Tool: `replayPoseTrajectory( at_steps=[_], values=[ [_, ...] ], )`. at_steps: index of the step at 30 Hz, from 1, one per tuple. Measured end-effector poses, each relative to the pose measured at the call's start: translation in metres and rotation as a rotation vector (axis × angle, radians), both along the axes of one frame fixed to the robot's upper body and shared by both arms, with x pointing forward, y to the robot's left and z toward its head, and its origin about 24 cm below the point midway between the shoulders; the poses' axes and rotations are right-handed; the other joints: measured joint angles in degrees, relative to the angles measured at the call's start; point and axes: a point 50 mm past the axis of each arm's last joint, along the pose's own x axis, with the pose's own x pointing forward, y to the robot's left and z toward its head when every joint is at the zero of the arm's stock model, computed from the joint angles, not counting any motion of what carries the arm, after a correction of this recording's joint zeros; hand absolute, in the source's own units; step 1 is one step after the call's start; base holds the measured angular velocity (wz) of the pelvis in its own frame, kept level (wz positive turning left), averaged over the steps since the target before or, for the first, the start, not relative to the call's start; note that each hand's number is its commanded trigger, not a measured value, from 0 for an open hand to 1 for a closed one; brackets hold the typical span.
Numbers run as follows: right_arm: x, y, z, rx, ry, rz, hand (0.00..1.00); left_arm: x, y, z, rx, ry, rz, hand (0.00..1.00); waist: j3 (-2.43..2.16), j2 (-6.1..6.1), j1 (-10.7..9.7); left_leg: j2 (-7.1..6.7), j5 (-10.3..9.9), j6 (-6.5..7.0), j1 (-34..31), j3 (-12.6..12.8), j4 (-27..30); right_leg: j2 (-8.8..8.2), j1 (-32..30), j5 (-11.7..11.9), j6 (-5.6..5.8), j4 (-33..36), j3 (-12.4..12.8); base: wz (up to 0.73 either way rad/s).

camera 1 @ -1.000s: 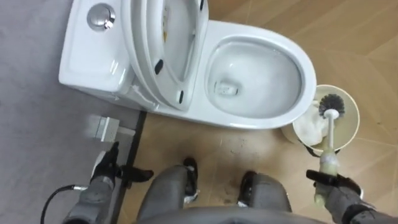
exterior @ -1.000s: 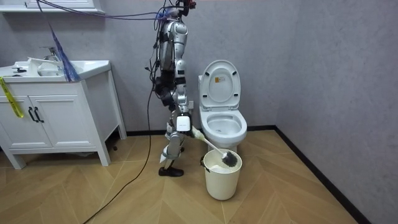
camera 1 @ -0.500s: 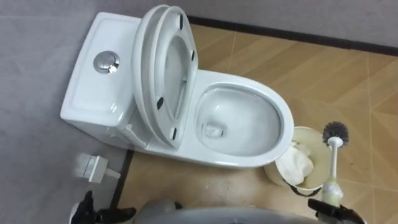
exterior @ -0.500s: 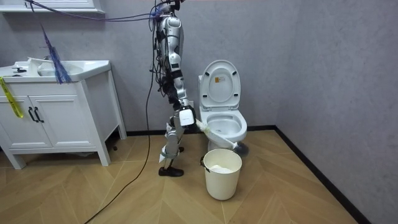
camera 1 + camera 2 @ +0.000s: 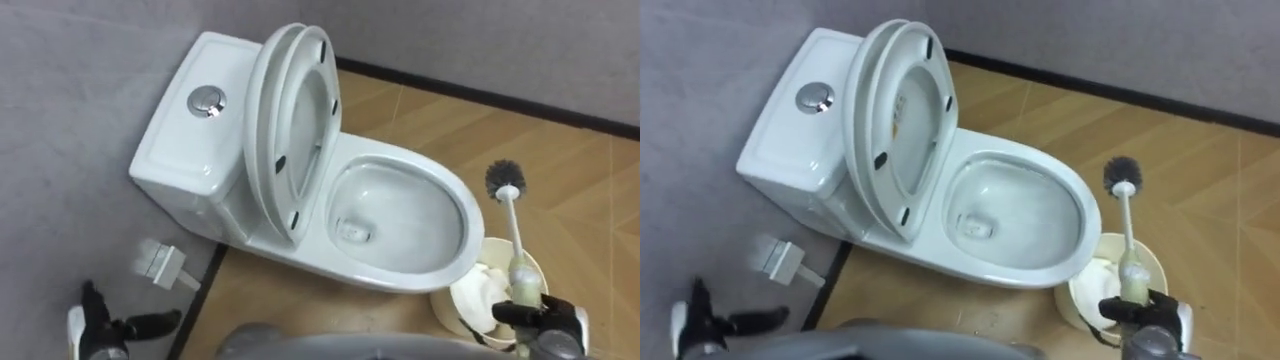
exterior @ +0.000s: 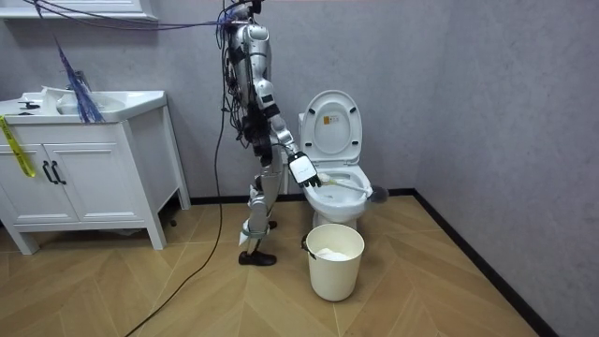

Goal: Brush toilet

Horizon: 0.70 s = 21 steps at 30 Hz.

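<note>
The white toilet (image 5: 190, 150) stands against the grey wall with lid and seat raised, its bowl (image 5: 455, 205) open. My right hand (image 5: 545, 318) at the lower right is shut on the pale handle of the toilet brush (image 5: 514, 225). The brush points away from me, and its dark bristle head (image 5: 505, 178) hangs over the floor just right of the bowl. In the room view I stand to the left of the toilet, holding the brush (image 6: 344, 183) out level across the bowl's front. My left hand (image 5: 110, 328) hangs low at the lower left, fingers relaxed, holding nothing.
A cream bucket (image 5: 455, 305) with white wadding inside stands on the wood floor in front of the bowl, under the brush shaft. A small white box (image 5: 160, 265) is fixed on the wall above the skirting. A white vanity cabinet (image 6: 84, 178) stands at the room view's left.
My right hand has lifted the brush out of the bucket and swung it up to bowl height. The head camera has shifted, so the toilet sits differently in view.
</note>
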Motion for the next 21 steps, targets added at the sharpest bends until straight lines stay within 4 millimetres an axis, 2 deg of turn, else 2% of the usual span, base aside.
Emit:
replayPoseTrajectory(
  at_steps=[2, 3, 4, 7, 10, 13, 17, 21],
  values=[
    [0.000, 0.007, -0.003, 0.013, 0.006, 0.041, 1.00, 0.009, -0.004, 0.007, 0.032, -0.045, -0.017, 0.00, -0.04, -0.46, 0.1, -0.35, 0.0, 0.01, -0.8, -1.1, 0.4, 0.02, 0.1, 0.0, 0.00, -0.5, -1.0, 0.32],
    [-0.001, 0.010, -0.004, 0.025, 0.015, 0.066, 1.00, 0.016, -0.006, 0.014, 0.062, -0.084, -0.032, 0.00, 0.32, -1.06, 0.3, -0.48, 0.0, 0.02, -1.2, -1.6, 0.7, 0.11, 0.3, 0.0, -0.01, -0.6, -1.2, 0.29],
    [-0.001, 0.012, -0.005, 0.037, 0.021, 0.090, 1.00, 0.023, -0.007, 0.022, 0.081, -0.132, -0.037, 0.00, 0.67, -1.11, 0.4, -0.53, 0.0, 0.02, -1.7, -2.2, 1.1, 0.25, 0.2, 0.1, -0.06, -0.7, -1.2, 0.27],
    [0.002, 0.015, -0.005, 0.028, 0.020, 0.164, 1.00, 0.039, -0.012, 0.041, 0.124, -0.239, -0.060, 0.00, 0.77, -1.10, 0.3, -0.52, 0.0, -0.01, -2.0, -3.1, 1.3, 0.58, 0.4, 0.4, -0.11, -0.9, -1.0, 0.16],
    [0.001, 0.016, -0.006, 0.037, 0.028, 0.202, 1.00, 0.052, -0.022, 0.055, 0.151, -0.344, -0.115, 0.00, 0.68, -0.35, 0.2, -0.49, 0.0, -0.06, -2.0, -3.5, 1.2, 0.71, 0.5, 0.4, -0.13, -0.9, -1.0, 0.05],
    [-0.001, 0.017, -0.007, 0.052, 0.036, 0.226, 1.00, 0.066, -0.031, 0.072, 0.196, -0.435, -0.191, 0.00, 0.29, 0.61, 0.2, -0.48, 0.1, -0.20, -1.7, -3.4, 0.7, 0.69, 0.4, 0.4, -0.13, -0.9, -0.6, -0.05],
    [-0.005, 0.020, -0.009, 0.081, 0.070, 0.282, 1.00, 0.081, -0.041, 0.094, 0.248, -0.557, -0.286, 0.00, 0.22, 0.55, -0.4, -0.40, 0.4, -0.37, -0.6, -3.1, -0.4, 0.66, 0.5, 0.4, -0.13, -0.9, 0.3, -0.14],
    [-0.011, 0.024, -0.013, 0.100, 0.132, 0.366, 1.00, 0.091, -0.054, 0.098, 0.229, -0.577, -0.377, 0.00, 0.26, 0.34, -1.4, -0.40, 0.4, -0.36, -0.8, -2.9, -0.2, 0.65, 0.3, 0.4, -0.13, -0.8, 0.6, -0.03]
  ],
)
